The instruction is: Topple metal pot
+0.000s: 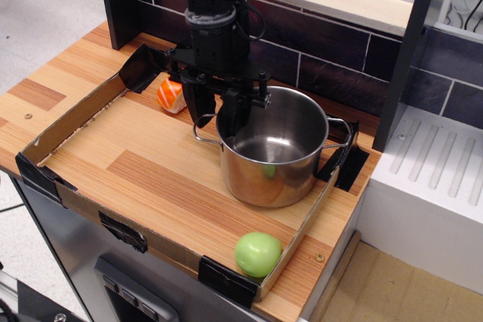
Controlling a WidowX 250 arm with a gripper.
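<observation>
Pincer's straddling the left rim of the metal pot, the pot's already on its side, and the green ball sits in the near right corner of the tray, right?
Not quite: the metal pot is upright, its opening facing up, not yet on its side. The observation.image view shows this. The rest holds: the pincer straddles the pot's left rim, and the green ball sits in the tray's near right corner.

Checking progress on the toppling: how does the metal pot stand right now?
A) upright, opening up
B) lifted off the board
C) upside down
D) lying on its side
A: the metal pot stands upright on the wooden board, opening up, with the gripper straddling its near-left rim.
</observation>
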